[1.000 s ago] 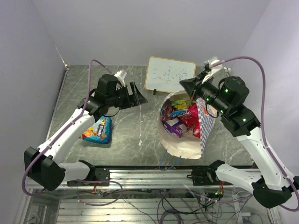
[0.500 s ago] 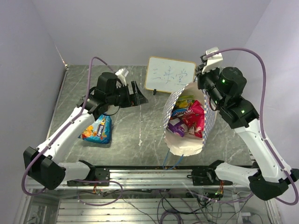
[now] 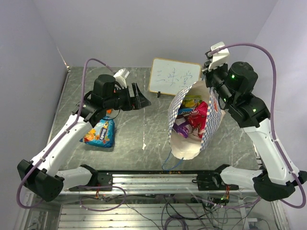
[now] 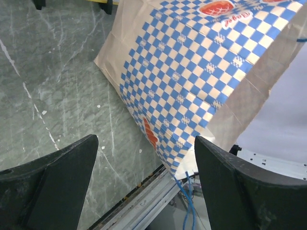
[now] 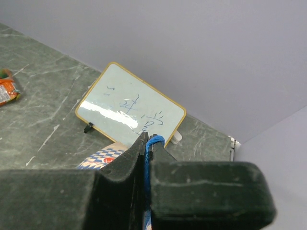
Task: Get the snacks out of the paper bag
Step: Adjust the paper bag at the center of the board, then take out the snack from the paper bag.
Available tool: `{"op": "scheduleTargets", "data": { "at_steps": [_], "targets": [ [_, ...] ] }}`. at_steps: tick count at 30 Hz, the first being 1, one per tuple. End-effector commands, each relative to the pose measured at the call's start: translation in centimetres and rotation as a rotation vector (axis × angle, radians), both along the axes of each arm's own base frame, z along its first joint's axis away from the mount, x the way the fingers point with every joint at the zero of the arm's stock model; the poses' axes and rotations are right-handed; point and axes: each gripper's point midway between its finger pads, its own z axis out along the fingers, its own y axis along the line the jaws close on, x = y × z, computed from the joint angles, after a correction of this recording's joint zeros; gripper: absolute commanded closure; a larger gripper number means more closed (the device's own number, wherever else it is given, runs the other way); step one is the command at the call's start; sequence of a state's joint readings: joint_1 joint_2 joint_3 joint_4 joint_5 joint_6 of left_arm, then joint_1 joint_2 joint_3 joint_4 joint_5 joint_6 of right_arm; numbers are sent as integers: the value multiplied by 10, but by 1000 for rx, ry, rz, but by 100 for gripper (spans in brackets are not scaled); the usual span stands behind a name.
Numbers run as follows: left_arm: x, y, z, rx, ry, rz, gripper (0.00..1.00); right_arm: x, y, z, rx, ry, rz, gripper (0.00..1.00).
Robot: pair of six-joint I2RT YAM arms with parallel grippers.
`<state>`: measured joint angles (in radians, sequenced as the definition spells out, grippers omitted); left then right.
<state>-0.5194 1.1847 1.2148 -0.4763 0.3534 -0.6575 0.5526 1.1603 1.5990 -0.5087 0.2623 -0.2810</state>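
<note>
1. At the top rim of the bag [image 3: 192,143], the right gripper [image 5: 146,142] is pressed together on the blue cord handle [image 5: 154,140], lifting that side so the bag leans with its mouth gaping upward and toward the left arm, probably to make the contents reachable
2. Inside that mouth, the snacks [image 3: 191,116] lie piled, purple, pink-red, blue and yellow-green
3. Left of the bag, the left gripper [image 3: 139,98] is spread wide and holds nothing; its wrist view faces the bag's checked side, so it looks poised for a reach but is not yet at the opening
4. Behind the bag, a signboard [image 3: 174,76] stands just beyond the raised rim
5. Beside the left arm, a blue snack [image 3: 100,133] and an orange one lie on the tabletop [image 3: 139,139], well apart from the bag; most of the job seems to remain
</note>
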Motion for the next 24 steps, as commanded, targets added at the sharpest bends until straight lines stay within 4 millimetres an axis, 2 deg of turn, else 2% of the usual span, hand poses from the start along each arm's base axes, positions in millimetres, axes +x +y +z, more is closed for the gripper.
{"op": "scheduleTargets", "data": {
  "at_steps": [1, 5, 10, 14, 16, 18, 21, 24],
  "targets": [
    [-18, -12, 23, -39, -75, -94, 9, -15, -3, 57, 86, -163, 36, 100],
    [-40, -38, 40, -27, -176, -199, 12, -26, 18, 14, 144, -36, 150, 100],
    [-80, -81, 48, 21, -353, -360, 19, -44, 37, -25, 231, 103, 248, 100],
    [-120, -117, 52, 37, -600, -537, 24, -52, 40, -34, 258, 146, 268, 100],
    [-130, -133, 48, 79, -734, -618, 25, -54, 39, -31, 261, 142, 272, 100],
    [-125, -145, 32, 181, -812, -681, 27, -56, 38, -28, 263, 136, 272, 100],
    [-108, -160, 2, 348, -880, -768, 34, -57, 38, -24, 264, 134, 277, 100],
    [-100, -172, -26, 446, -921, -865, 29, -59, 38, -20, 272, 131, 278, 100]
  ]
}}
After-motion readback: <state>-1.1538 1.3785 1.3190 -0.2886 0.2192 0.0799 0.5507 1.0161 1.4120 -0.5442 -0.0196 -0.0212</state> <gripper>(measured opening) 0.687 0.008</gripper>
